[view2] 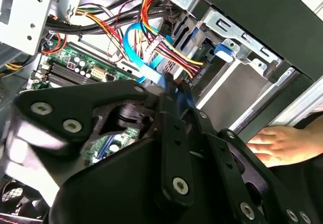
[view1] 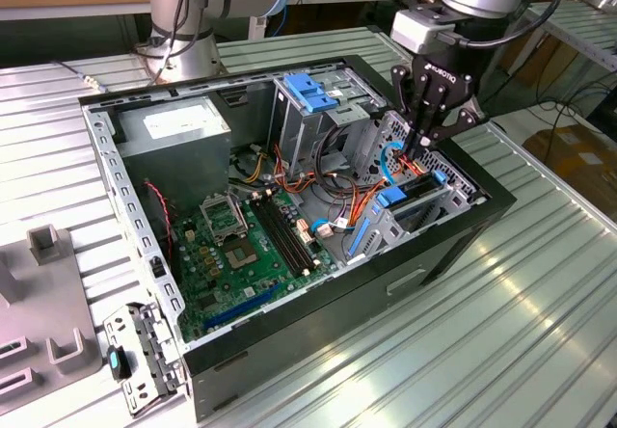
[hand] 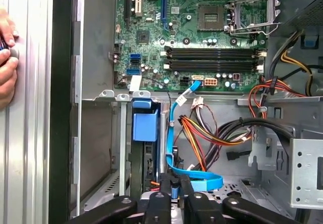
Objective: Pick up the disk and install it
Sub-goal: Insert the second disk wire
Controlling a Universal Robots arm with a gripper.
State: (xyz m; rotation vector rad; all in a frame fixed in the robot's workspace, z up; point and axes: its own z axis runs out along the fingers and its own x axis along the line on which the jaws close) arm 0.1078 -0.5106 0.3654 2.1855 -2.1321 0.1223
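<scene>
- The surface (view1: 540,283) was ribbed, shiny metal.
- The computer case (view1: 318,351) had matt black outer walls and bare grey sheet metal inside.
- The motherboard (view1: 241,254) was glossy green circuit board.
- The gripper (view1: 424,144) was matt black metal.
- The drive-bay tab (hand: 145,125) was smooth blue plastic.
- The flat cable (hand: 179,133) looked like glossy blue plastic.

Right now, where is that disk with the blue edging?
The disk stands on edge in the bay at the case's corner, on the exterior view's right, directly below the tool.
</scene>
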